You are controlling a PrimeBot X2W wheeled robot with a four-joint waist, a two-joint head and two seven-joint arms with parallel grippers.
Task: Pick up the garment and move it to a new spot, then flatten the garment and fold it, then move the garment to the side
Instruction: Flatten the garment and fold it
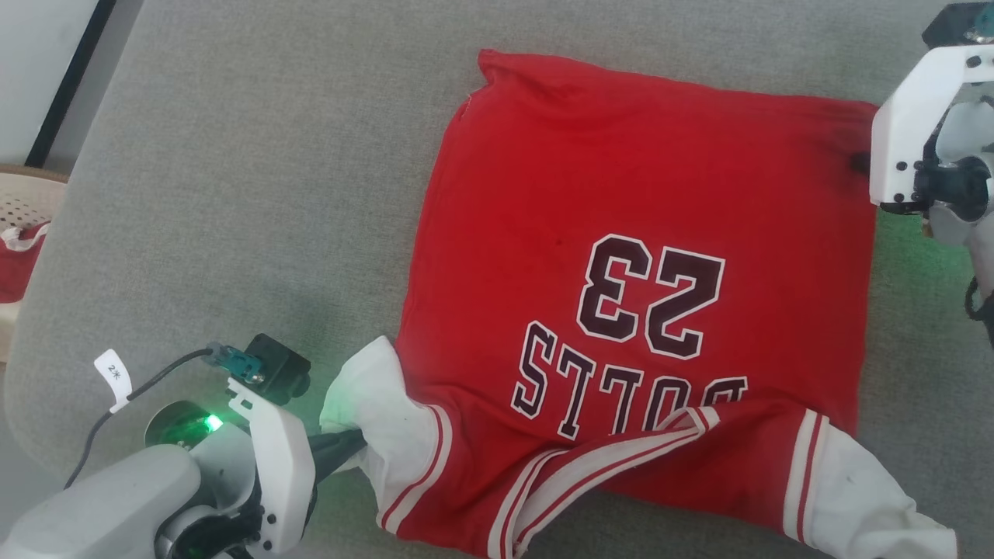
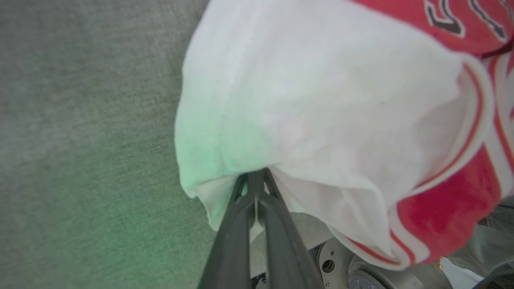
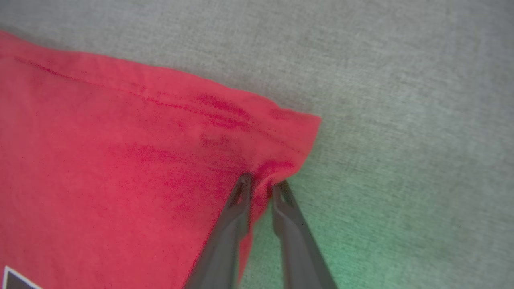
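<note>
The garment (image 1: 621, 256), a bright red jersey with dark white-outlined lettering, lies spread on the grey padded surface (image 1: 233, 194), with its print facing me upside down. Its white sleeves with red stripes bunch at the near edge. My left gripper (image 1: 353, 446) is shut on the near-left white sleeve (image 2: 305, 100), and its fingertips (image 2: 255, 176) are pressed together in the cloth. My right gripper (image 3: 263, 182) pinches the far-right red corner (image 3: 293, 132), with puckered fabric between its two fingers. In the head view, its dark tip (image 1: 859, 163) sits on the shirt's right edge.
A pale perforated basket (image 1: 23, 206) holding a red cloth (image 1: 15, 268) stands off the surface at the far left. The grey surface runs bare to the left of the shirt and beyond it. Its rounded near-left edge is close to my left arm.
</note>
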